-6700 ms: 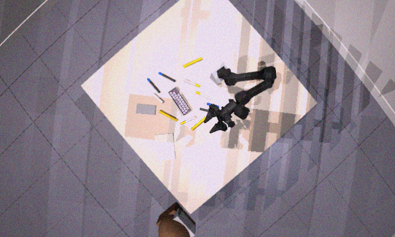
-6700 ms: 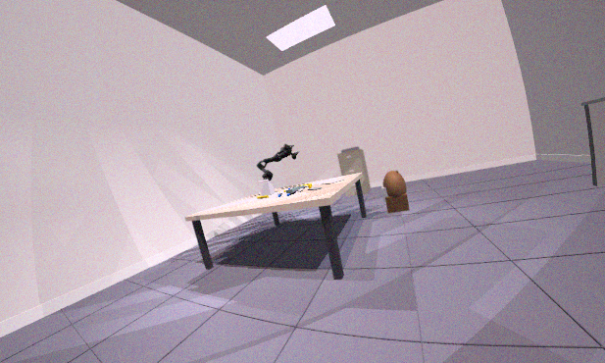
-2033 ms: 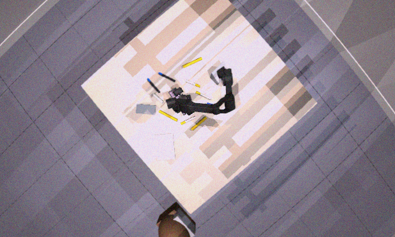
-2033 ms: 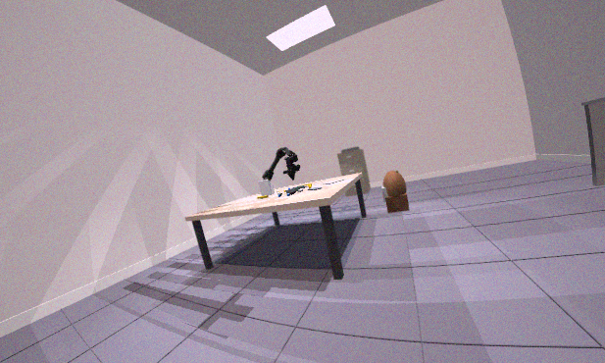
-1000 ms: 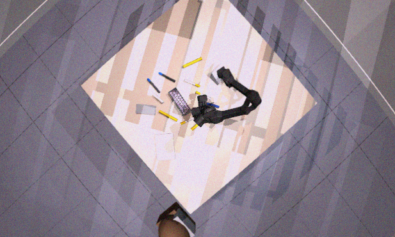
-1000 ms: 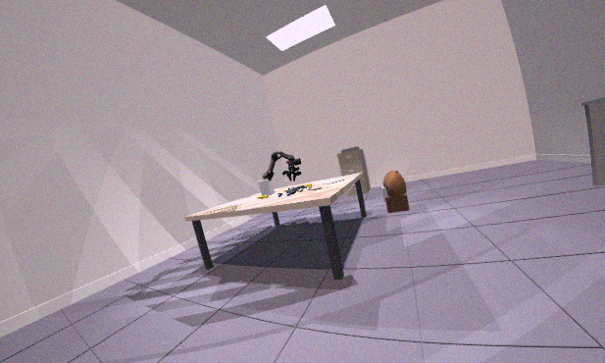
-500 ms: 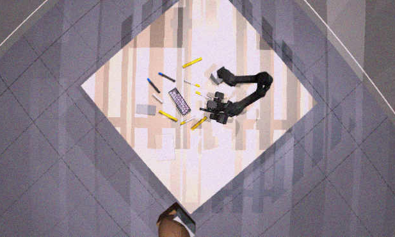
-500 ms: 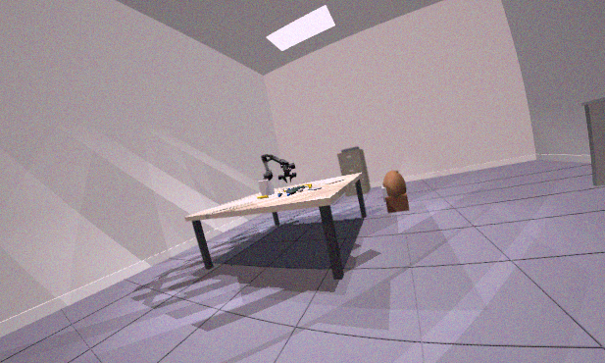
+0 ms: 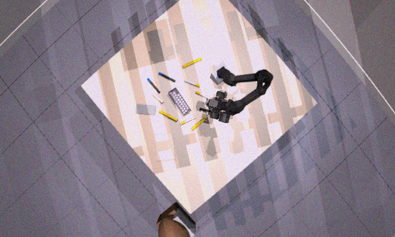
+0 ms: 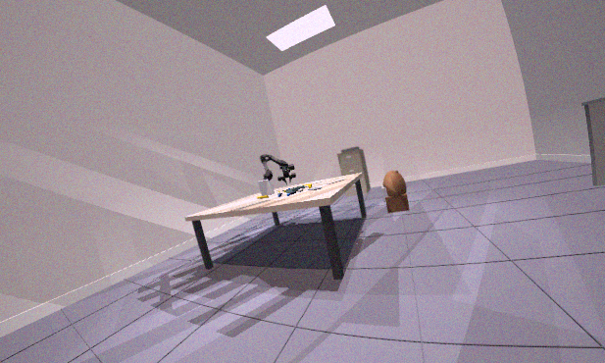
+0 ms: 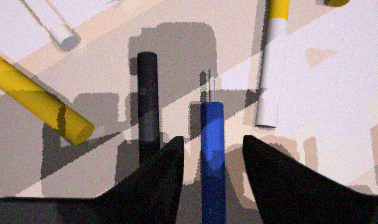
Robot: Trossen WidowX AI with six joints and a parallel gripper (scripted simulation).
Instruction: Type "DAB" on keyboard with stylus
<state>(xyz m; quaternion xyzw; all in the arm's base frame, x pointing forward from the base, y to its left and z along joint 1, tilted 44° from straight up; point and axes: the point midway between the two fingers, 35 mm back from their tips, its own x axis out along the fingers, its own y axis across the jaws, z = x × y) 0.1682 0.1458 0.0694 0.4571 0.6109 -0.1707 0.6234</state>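
One blue stylus (image 11: 213,150) lies between the parted tool's (image 11: 213,137) fingers.

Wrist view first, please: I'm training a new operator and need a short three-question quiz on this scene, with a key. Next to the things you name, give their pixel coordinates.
1. Multiple choice. In the wrist view, what sticks out of the far end of the blue stylus (image 11: 212,150)?
A) a yellow cap
B) a thin grey tip
C) a white brush

2. True or false. The jaws are closed tight on the blue stylus.

3. Fill in the blank. In the top view, two dark pens (image 9: 166,77) lie to the upper left of the keyboard (image 9: 179,102) (image 10: 295,189); the end of each is coloured ____.

Key: 1. B; 2. False, there is a gap on both sides of it; 3. blue
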